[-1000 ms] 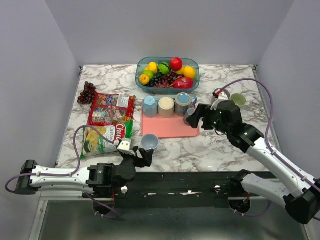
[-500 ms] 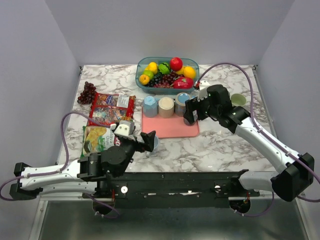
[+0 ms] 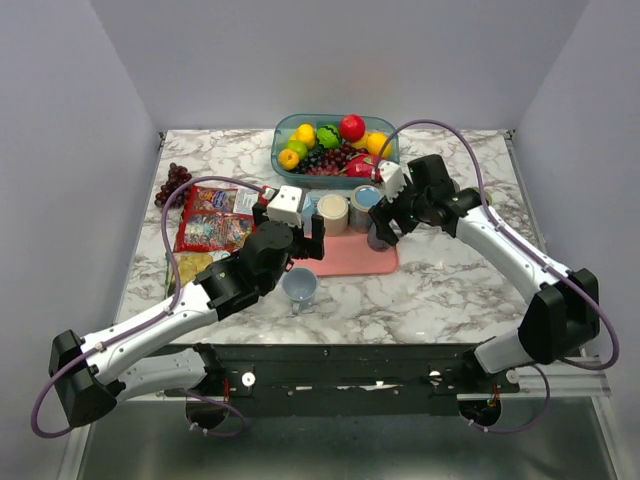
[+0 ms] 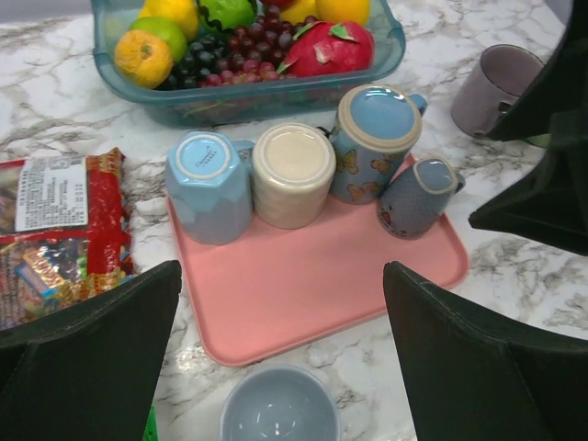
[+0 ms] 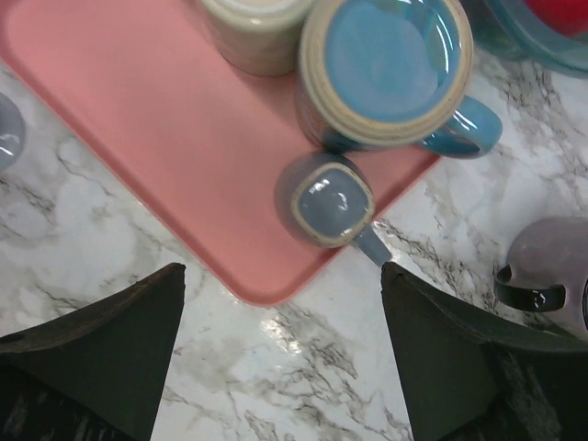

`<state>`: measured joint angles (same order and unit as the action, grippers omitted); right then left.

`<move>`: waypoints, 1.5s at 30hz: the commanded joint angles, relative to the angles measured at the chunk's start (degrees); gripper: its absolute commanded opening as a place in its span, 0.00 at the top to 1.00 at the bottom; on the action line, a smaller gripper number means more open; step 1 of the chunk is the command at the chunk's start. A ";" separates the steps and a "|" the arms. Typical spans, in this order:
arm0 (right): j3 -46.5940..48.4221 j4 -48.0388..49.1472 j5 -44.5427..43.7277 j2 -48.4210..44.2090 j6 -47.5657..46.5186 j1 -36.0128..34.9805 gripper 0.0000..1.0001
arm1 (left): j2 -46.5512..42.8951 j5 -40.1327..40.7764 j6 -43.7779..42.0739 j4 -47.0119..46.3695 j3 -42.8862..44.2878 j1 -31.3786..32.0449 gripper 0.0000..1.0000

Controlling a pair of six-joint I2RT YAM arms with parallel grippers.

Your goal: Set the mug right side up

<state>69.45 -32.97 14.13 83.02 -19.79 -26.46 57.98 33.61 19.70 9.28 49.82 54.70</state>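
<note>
Several mugs stand upside down on the pink tray (image 3: 340, 255): a light blue one (image 4: 207, 179), a cream one (image 4: 292, 170), a blue butterfly mug (image 4: 377, 138) and a small blue-grey mug (image 5: 333, 204) at the tray's right corner. A blue-grey mug (image 3: 300, 285) stands upright on the table in front of the tray. My right gripper (image 5: 283, 268) hovers open above the small mug (image 3: 378, 237), which lies just ahead of its fingertips. My left gripper (image 4: 280, 268) hangs open over the tray's front edge, above the upright mug (image 4: 278, 409). Neither gripper holds anything.
A blue basket of fruit (image 3: 335, 145) stands behind the tray. Dark grapes (image 3: 175, 185) and snack packets (image 3: 222, 215) lie to the left, with a chips bag (image 3: 185, 270) nearer. A purple mug (image 5: 551, 266) sits on the marble right of the tray.
The left arm swung forward from the table's near edge to above the tray's front, its jaws spreading wider. The right arm turned and came lower over the small mug.
</note>
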 commanded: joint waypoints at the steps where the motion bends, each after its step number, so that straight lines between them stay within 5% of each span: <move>1: 1.48 -5.78 2.83 5.46 -7.01 4.21 0.09 | -2.07 -11.70 1.74 -1.28 0.10 -2.13 0.01; 6: 5.86 -8.86 10.99 11.89 -8.42 8.44 0.12 | -2.52 -15.49 2.27 -0.58 0.10 -5.20 0.01; 20: 13.78 -14.31 15.93 25.08 -11.85 9.41 0.21 | -3.13 -19.72 3.68 -0.66 -1.48 -8.29 0.01; 35: 5.70 -8.96 14.79 20.34 -0.70 8.44 0.26 | -0.50 -21.39 4.64 -3.04 -2.98 -8.99 0.01; 39: 4.12 -6.15 11.37 19.90 3.17 6.16 0.33 | -0.41 -21.56 4.90 -3.39 -3.59 -9.26 0.01; 45: 1.04 4.84 -5.76 17.70 11.87 1.07 0.41 | -0.32 -21.39 5.70 -3.83 -4.38 -9.26 0.01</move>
<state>72.23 -36.45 19.64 103.39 -14.59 -22.11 57.41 13.17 24.51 6.90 46.30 45.80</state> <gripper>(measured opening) 0.600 0.988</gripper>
